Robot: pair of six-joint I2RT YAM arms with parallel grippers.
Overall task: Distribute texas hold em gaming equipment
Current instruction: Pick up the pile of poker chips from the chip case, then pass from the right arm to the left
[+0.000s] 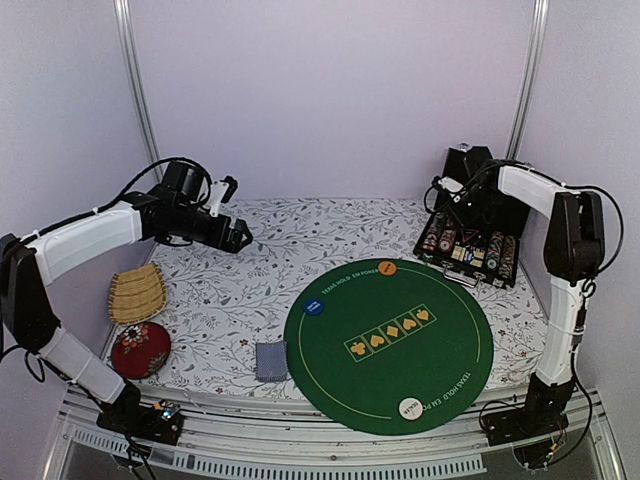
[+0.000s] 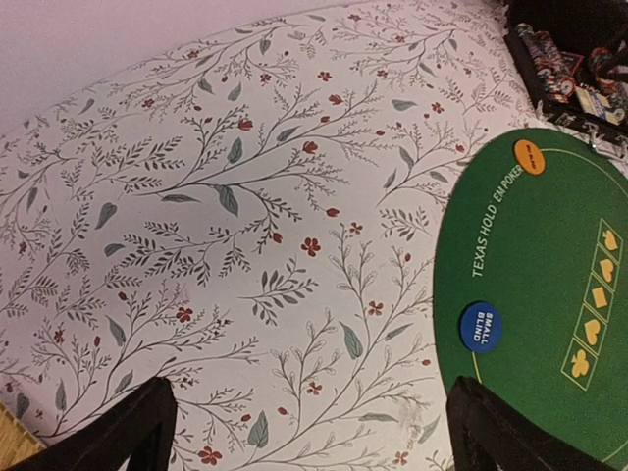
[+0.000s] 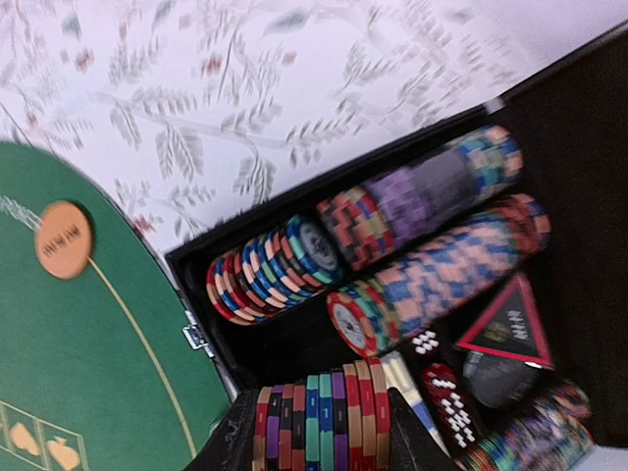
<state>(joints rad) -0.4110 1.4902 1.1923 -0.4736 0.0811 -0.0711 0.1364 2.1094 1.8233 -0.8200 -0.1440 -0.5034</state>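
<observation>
Floral cloth carries green mat; chips lie in rows in case at upper right. Right gripper clamps a chip stack over the case; left gripper gapes wide, empty, above cloth at upper left.

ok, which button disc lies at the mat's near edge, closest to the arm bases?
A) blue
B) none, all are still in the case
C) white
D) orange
C: in the top view the white disc lies at the near rim of the green mat, while the orange disc is at its far rim and the blue disc at its left rim.
</observation>
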